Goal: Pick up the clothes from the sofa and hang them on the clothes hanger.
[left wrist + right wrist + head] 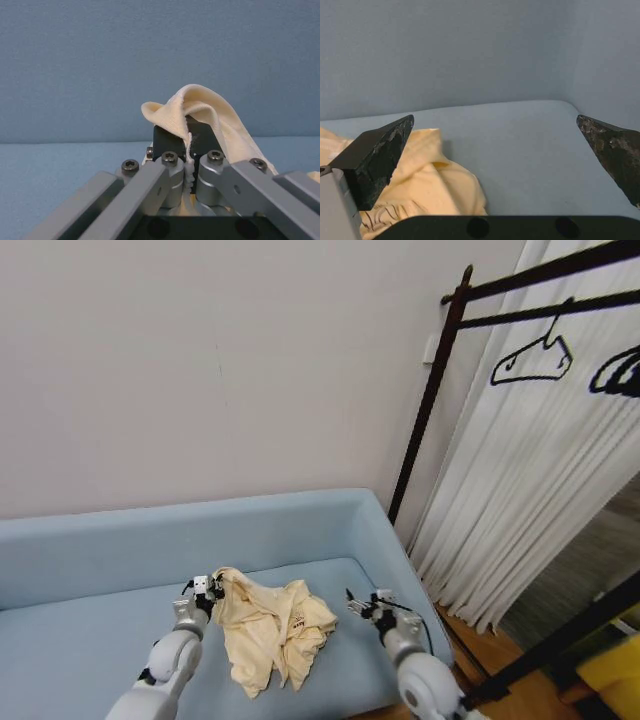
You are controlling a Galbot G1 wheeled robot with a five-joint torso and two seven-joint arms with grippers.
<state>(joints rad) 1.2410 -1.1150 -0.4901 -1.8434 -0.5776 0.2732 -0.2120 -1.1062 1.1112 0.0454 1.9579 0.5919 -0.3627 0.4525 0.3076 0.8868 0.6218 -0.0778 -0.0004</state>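
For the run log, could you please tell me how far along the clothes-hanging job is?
Nothing is hung yet: the black hanger on the rack is bare. In hand: the left gripper is shut on an edge of the yellow garment, which mostly lies on the sofa. The right gripper hangs open beside it. Left: lifting and hanging it.

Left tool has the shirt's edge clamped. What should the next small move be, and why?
Probably shift the right tool toward the yellow shirt and close on its near edge. The left tool is shut on a fold at the other side; the right tool stands open beside the cloth over the sofa, holding nothing.
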